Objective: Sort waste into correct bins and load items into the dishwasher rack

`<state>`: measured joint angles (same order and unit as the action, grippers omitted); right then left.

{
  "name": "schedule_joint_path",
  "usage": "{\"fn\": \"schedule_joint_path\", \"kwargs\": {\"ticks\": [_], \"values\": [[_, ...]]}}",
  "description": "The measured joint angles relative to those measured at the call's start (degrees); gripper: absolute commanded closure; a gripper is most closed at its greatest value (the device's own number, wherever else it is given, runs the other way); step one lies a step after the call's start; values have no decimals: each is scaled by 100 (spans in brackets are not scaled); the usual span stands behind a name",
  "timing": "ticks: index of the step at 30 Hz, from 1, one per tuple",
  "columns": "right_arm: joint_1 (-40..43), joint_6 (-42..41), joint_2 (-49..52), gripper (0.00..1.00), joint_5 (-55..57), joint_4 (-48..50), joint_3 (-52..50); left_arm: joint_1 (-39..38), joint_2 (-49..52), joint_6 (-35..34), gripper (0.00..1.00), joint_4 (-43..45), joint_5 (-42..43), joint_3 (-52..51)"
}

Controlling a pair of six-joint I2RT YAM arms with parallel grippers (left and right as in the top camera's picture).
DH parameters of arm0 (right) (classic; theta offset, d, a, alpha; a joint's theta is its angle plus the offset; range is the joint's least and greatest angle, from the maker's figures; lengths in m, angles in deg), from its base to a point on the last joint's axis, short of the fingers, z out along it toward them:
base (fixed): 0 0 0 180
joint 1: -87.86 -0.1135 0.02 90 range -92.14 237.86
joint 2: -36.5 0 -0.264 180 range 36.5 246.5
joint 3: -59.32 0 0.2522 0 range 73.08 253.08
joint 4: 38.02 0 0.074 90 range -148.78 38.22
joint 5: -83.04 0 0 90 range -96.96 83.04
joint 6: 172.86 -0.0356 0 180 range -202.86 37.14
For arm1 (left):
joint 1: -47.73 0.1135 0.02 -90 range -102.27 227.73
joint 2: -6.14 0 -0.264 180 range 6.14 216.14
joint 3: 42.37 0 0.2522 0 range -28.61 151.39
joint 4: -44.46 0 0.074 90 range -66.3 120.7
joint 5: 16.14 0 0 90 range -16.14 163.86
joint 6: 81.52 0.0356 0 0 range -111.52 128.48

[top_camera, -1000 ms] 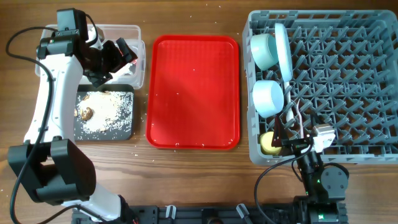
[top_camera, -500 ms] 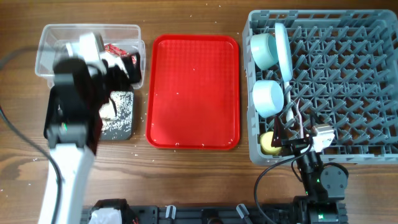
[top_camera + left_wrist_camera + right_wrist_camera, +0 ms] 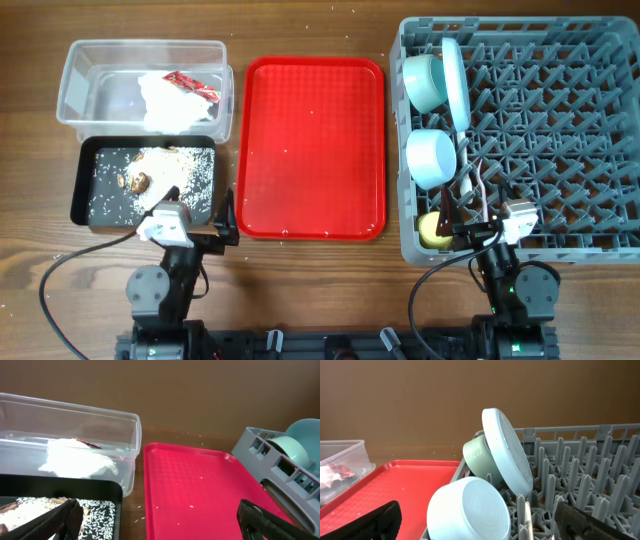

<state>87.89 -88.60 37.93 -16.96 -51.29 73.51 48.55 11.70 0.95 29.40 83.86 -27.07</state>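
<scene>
The clear tub (image 3: 75, 75) holds the white napkin (image 3: 168, 102) and the red wrapper (image 3: 192, 86); both show in the left wrist view (image 3: 75, 460). The black tray (image 3: 80, 195) holds brown scraps and rice (image 3: 150, 178). The grey rack (image 3: 560, 130) holds the blue plate (image 3: 456, 80), two blue bowls (image 3: 425, 82) (image 3: 432, 158), the yellow cup (image 3: 432, 230) and white cutlery (image 3: 470, 180). My left gripper (image 3: 190, 232) is open and empty above the near right corner of the black tray. My right gripper (image 3: 478, 232) is open and empty at the rack's near left corner.
The flat red serving tray (image 3: 310, 145) lies between the bins and the rack, with only a few rice grains on it. Loose grains lie on the wood beside the black tray (image 3: 142, 519).
My left arm has pulled back from over the clear tub to above the near right corner of the black tray. The napkin and wrapper now lie uncovered in the tub. The right arm has not moved.
</scene>
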Motion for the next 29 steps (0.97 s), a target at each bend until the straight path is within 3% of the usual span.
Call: {"fn": "schedule_joint_path", "kwargs": {"ticks": [4, 29], "values": [[0, 0, 0, 0, 0, 0, 0, 0, -470, 0, 0, -225, -72, -74], [0, 0, 0, 0, 0, 0, 0, 0, -476, 0, 0, -225, -79, -74]]}}
